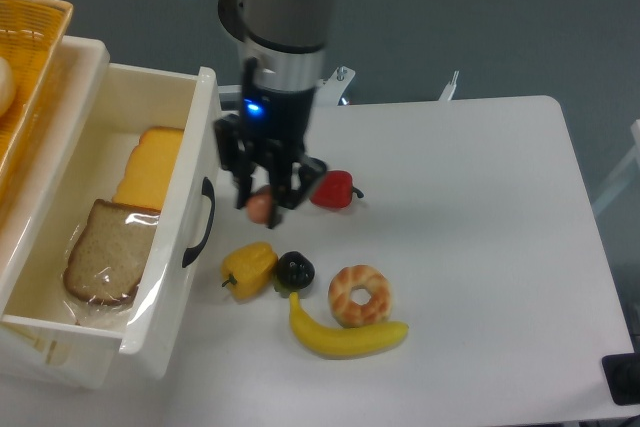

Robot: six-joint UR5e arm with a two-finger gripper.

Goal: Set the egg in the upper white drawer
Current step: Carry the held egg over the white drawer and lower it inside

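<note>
The tan-pink egg [261, 207] sits between the two fingers of my gripper [264, 203], just right of the upper white drawer [190, 137]. The jaws stand closed against the egg's sides. The egg hangs well above the table. The drawer is pulled open, with its black curved handle [201, 223] facing the gripper. Inside it lie a wrapped slice of bread [107, 252] and a yellow-orange slab [150, 169].
A red pepper [333, 190] lies right beside the gripper. In front are a yellow pepper [250, 269], a small dark round fruit [295, 270], a glazed ring donut [360, 294] and a banana [345, 335]. A yellow wicker basket [30, 37] stands at the upper left.
</note>
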